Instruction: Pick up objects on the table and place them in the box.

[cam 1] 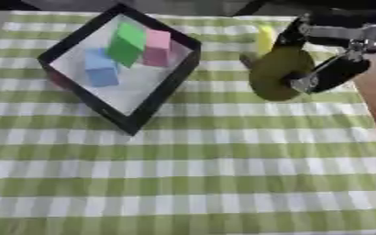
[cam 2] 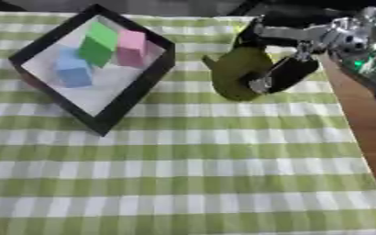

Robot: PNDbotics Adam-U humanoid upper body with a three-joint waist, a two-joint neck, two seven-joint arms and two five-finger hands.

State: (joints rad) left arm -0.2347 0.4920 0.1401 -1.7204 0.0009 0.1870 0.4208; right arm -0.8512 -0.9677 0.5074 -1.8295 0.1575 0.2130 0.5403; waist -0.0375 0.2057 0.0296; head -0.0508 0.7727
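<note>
Green-and-white checked tablecloth (cam 1: 223, 183). Black-walled square box with white floor (cam 1: 179, 80) far left, holding a blue block (cam 1: 101, 69), green block (cam 1: 127, 43) and pink block (cam 1: 157, 47). Small yellow piece (cam 1: 265, 39) behind my right hand (cam 1: 332, 73), whose fingers curl round an olive-green rounded object (cam 1: 275, 75), just right of the box.

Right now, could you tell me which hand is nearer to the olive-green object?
Right. The right hand is curled around the olive-green object, beside the black box; the left hand is not in view.
</note>
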